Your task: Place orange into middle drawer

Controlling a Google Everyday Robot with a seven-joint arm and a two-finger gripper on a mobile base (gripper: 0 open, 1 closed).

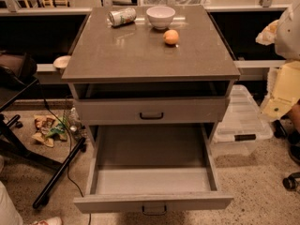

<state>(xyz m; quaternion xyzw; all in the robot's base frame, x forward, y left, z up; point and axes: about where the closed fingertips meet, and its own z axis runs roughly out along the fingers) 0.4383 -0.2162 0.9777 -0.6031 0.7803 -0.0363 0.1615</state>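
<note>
Arm: a white, rounded arm (289,29) enters at the far right edge of the view, beside the bench and mostly cut off by the frame.

Hand: the pale yellowish hand (276,102) hangs below the white arm, higher than the bench top, off the right side of the cabinet and touching nothing on it.

Hand state: cannot tell whether it is apart or together; only its blocky outer side shows.

Orange: the small round orange (171,37) sits on the bench (140,60), toward the back and slightly right of centre, free and untouched.

Orange relative to hand: well apart, to the left of the hand, with the bench's right edge between them.

Near the orange: a white bowl (161,17) stands upright just behind it, close but not touching; a silver-green can (122,17) lies on its side to the left of the bowl.

Middle drawer: the middle drawer (152,179) is pulled fully out toward the viewer, its flat grey floor exposed and a small dark handle (154,211) on its front.

Upper drawer: the upper drawer (187,110), just under the bench, is shut, with a dark handle at its centre.

Floor, right: a clear plastic bin (241,121) with a lid sits beside the cabinet, below the hand.

Floor, left: crumpled wrappers (47,128) lie near a black stand leg (58,172).
</note>
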